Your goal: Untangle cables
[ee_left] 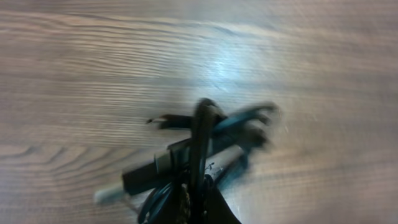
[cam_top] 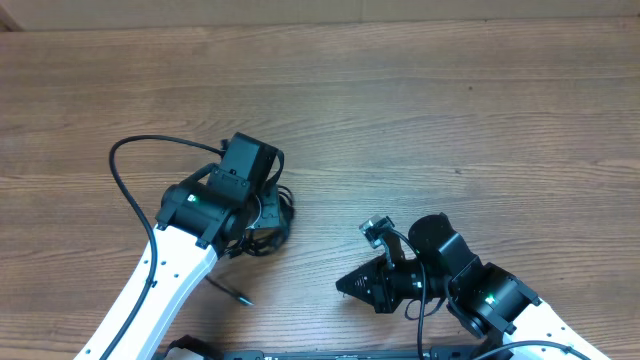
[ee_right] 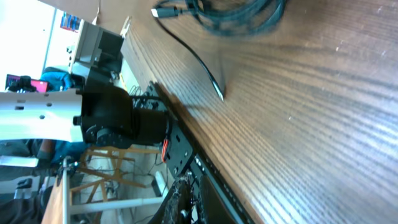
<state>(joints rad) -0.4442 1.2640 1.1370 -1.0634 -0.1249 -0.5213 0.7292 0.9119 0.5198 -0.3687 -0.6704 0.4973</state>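
Cables (ee_left: 202, 134) bunched; loose end near table (cam_top: 450, 100) front edge.

Brown wood-grain table (cam_top: 450, 100), tangle of thin black cables (cam_top: 286, 218) held up at eight o'clock from centre, one loose plug end (cam_top: 240, 297) trailing toward seven.

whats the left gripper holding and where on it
The left gripper looks shut on the cables, pinching a loop at the near edge of the tangle; blur hides which strand.
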